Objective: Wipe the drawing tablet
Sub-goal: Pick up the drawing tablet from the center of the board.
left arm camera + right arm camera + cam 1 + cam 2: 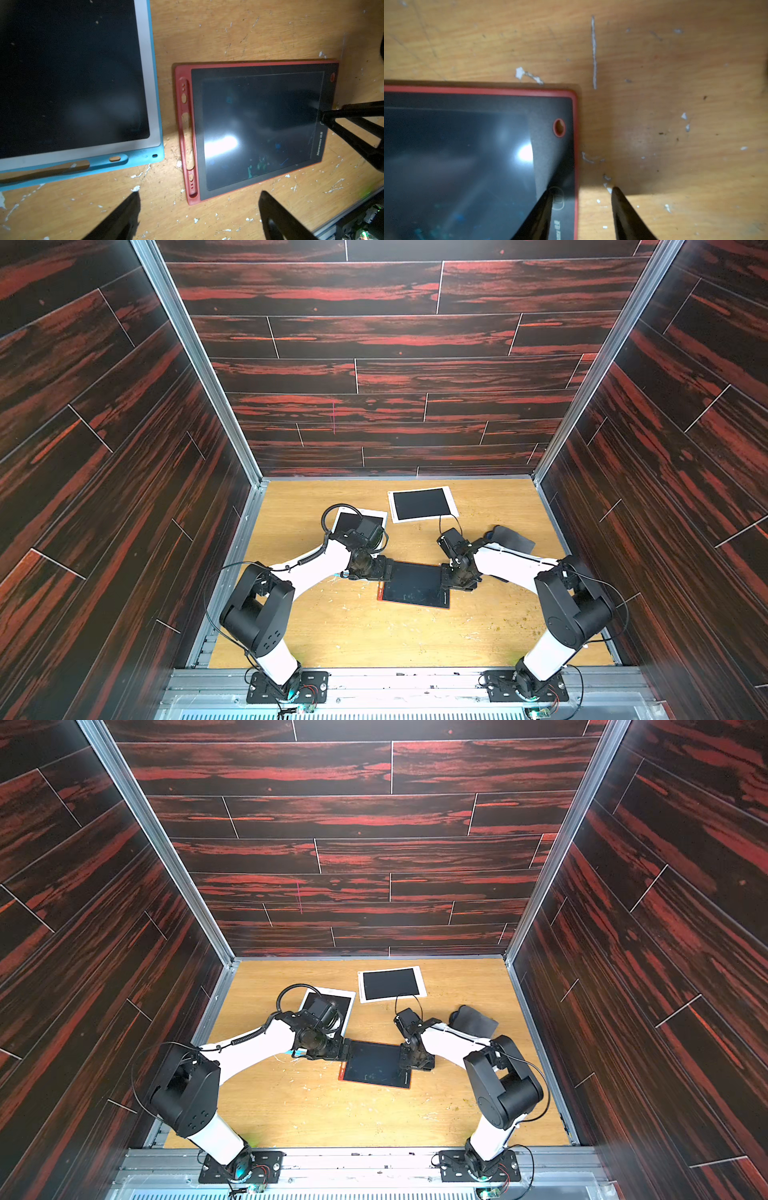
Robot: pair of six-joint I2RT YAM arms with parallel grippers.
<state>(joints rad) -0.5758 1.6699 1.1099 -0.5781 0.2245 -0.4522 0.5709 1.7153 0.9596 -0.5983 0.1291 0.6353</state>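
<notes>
The red tablet (415,585) lies flat on the table (353,630), between the two pincers. The left pincer (199,194) hangs released just off the tablet's slotted end. Its fingers (124,218) are wide apart with nothing between them, and their bases are cut off by the picture's edge. The right pincer (581,189) stands at the opposite end, also parted and holding nothing. One finger (539,220) is over the dark rim by a faint button outline, the other over bare wood, with the red edge running between them. That view is blurred, so I cannot tell whether the tip presses the rim. Beyond the left pincer, a blue tablet (72,87) is half covered by the arm in both top views. Behind the right pincer, a dark cloth (513,539) is partly hidden
</notes>
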